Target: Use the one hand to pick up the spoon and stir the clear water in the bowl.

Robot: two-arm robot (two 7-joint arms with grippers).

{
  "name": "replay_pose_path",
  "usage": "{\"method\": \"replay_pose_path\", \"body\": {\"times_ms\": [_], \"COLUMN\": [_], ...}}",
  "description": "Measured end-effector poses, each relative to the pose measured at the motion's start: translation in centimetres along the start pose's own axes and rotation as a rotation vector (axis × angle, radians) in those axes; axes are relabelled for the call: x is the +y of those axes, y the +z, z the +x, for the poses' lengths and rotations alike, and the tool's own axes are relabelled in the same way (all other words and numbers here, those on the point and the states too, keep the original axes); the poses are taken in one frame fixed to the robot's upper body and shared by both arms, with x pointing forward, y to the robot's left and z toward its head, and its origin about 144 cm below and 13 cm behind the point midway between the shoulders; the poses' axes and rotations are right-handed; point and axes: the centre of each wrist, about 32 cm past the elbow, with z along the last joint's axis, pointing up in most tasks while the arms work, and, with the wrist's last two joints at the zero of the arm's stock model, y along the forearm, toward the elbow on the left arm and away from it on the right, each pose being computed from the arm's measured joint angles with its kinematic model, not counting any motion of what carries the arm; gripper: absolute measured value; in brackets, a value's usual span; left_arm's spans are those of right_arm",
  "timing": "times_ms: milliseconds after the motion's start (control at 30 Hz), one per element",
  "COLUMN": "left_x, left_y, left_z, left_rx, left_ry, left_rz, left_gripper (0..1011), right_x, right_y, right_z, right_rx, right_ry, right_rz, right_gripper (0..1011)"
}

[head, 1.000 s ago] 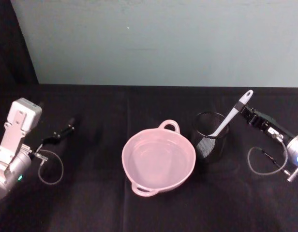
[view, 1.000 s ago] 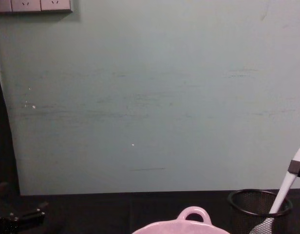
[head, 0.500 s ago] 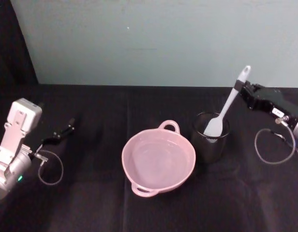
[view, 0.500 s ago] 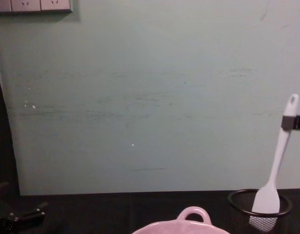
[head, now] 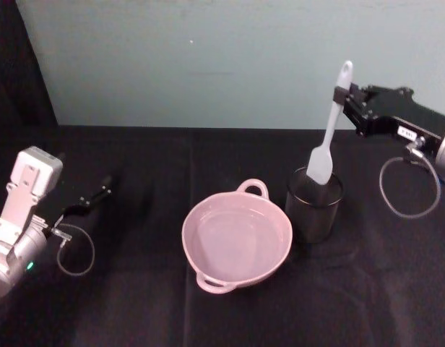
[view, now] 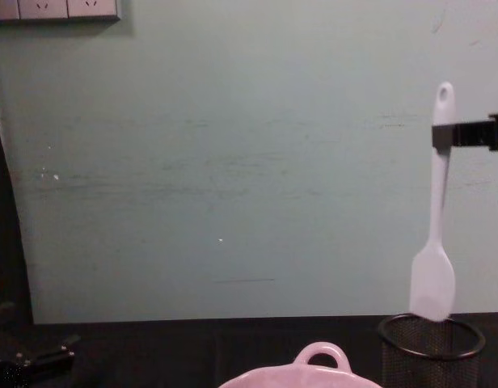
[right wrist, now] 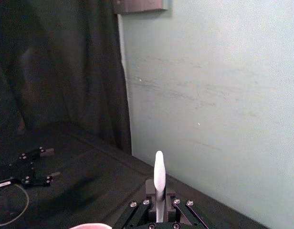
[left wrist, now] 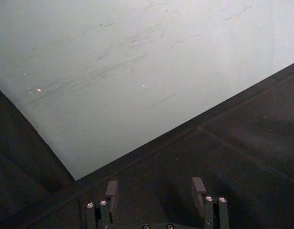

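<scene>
My right gripper (head: 343, 97) is shut on the upper handle of the white spoon (head: 327, 137), just below its oval hole. The spoon hangs almost upright, its flat head level with the mouth of the black mesh cup (head: 313, 206). In the chest view the spoon (view: 435, 242) hangs from the right gripper (view: 445, 133) over the cup (view: 431, 349). The handle tip (right wrist: 159, 174) sticks up between the fingers in the right wrist view. To the left of the cup sits the pale pink bowl (head: 190, 228), holding clear water. My left gripper (head: 100, 195) rests open on the far left of the table.
Black cloth covers the table and a pale green wall stands behind it. The right arm's looped cable (head: 407, 191) hangs to the right of the cup. The left gripper's open fingers (left wrist: 111, 193) show over bare cloth.
The right gripper has risen and moved a little left, drawing the spoon up out of the mesh cup until its head is at the rim. The left arm has stayed still.
</scene>
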Motion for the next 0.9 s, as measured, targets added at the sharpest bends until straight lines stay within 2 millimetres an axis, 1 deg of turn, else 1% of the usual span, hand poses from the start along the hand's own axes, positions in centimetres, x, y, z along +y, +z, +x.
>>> {"method": "replay_pose_path", "body": {"times_ms": [67,133,267,467,500,633,767,900], "left_x": [0.0,0.0,0.0,0.0,0.0,0.0,0.0,0.0], "left_y": [0.0,0.0,0.0,0.0,0.0,0.0,0.0,0.0], "left_z": [0.0,0.0,0.0,0.0,0.0,0.0,0.0,0.0], "left_rx": [0.0,0.0,0.0,0.0,0.0,0.0,0.0,0.0], "left_ry": [0.0,0.0,0.0,0.0,0.0,0.0,0.0,0.0], "left_rz": [0.0,0.0,0.0,0.0,0.0,0.0,0.0,0.0], "left_gripper": [1005,1005,1005,1005,1005,1005,1005,1005], "right_x": [0.1,0.3,0.8,2.1,2.1,3.1,4.0,4.8], "right_y": [0.3,1.4,2.5,3.2,3.2,2.9,2.0,0.6], "right_z": [-0.1,-0.3,-0.8,-1.6,-1.6,-2.3,-2.9,-3.4], "right_rx": [-0.008,-0.037,-0.056,-0.054,-0.054,-0.049,-0.047,-0.039], "right_ry": [0.003,0.021,0.058,0.137,0.137,0.191,0.239,0.279], "right_rz": [0.0,0.007,0.02,0.032,0.032,0.027,0.034,0.046], "right_gripper": [114,114,114,114,114,114,114,114]}}
